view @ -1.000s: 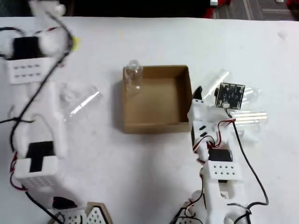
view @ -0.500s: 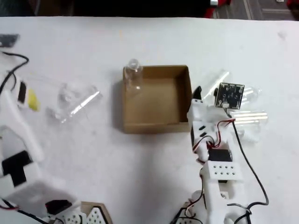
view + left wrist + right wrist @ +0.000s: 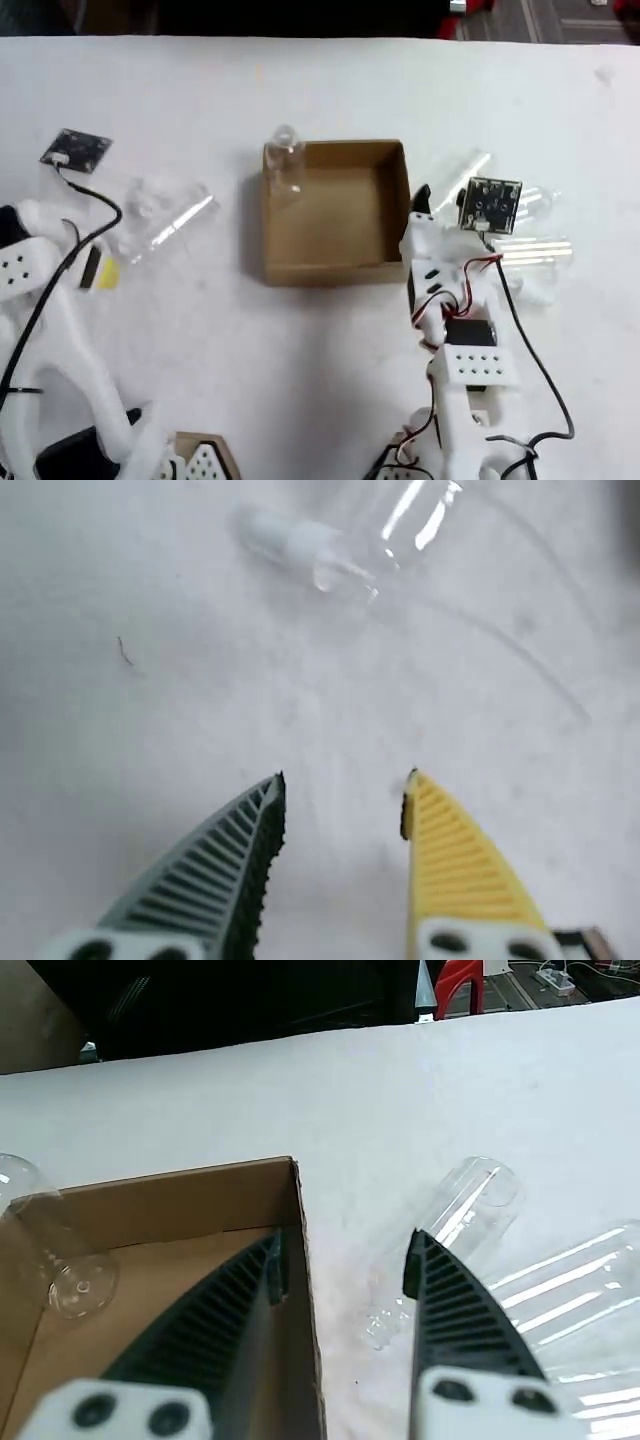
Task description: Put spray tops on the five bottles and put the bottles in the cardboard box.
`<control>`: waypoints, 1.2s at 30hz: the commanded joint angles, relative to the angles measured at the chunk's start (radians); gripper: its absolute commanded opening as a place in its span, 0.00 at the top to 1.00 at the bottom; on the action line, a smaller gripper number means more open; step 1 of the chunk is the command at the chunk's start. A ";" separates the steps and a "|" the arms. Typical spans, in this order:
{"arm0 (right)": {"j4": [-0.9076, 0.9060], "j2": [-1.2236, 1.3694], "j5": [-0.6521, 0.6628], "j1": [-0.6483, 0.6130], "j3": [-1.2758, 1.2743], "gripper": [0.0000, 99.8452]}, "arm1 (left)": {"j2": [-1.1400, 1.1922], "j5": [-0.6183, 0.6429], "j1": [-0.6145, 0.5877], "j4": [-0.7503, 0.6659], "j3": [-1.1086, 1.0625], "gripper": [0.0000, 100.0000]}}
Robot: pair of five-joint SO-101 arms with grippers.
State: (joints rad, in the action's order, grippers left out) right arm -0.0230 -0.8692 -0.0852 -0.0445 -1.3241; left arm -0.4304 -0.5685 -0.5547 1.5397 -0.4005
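Observation:
The cardboard box lies open at the table's middle, and one clear bottle leans in its back left corner, also seen as bottle. Two or three clear bottles lie left of the box; one bottle carries a white spray top. My left gripper is open and empty over bare table, left of them. My right gripper is open and empty, astride the box's right wall. More bottles lie right of the box, the nearest bottle just outside the wall.
The white table has free room in front of the box and along its back. Both arm bases stand at the near edge, the right base with loose cables. Beyond the far table edge the room is dark.
The left arm swung from the table's back left corner toward the front; its gripper now sits low just left of the left bottles. The right arm, box and bottles have not moved.

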 commanded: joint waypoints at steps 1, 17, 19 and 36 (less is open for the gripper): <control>0.018 0.001 -0.006 -0.007 0.009 0.83 | -0.012 0.333 0.016 -0.157 -0.025 0.82; 0.025 0.001 -0.006 -0.008 -0.002 0.83 | 0.734 0.448 0.105 0.152 0.666 0.82; 0.025 -0.001 -0.006 -0.008 -0.002 0.83 | 0.796 0.446 0.139 0.155 0.783 0.82; 0.025 -0.002 -0.006 -0.008 0.000 0.83 | 1.236 0.437 0.131 0.209 1.163 0.82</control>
State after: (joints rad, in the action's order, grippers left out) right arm -0.0169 -0.8707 -0.0852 -0.0460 -1.3334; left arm 0.7679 -0.1266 -0.4120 1.7131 0.6997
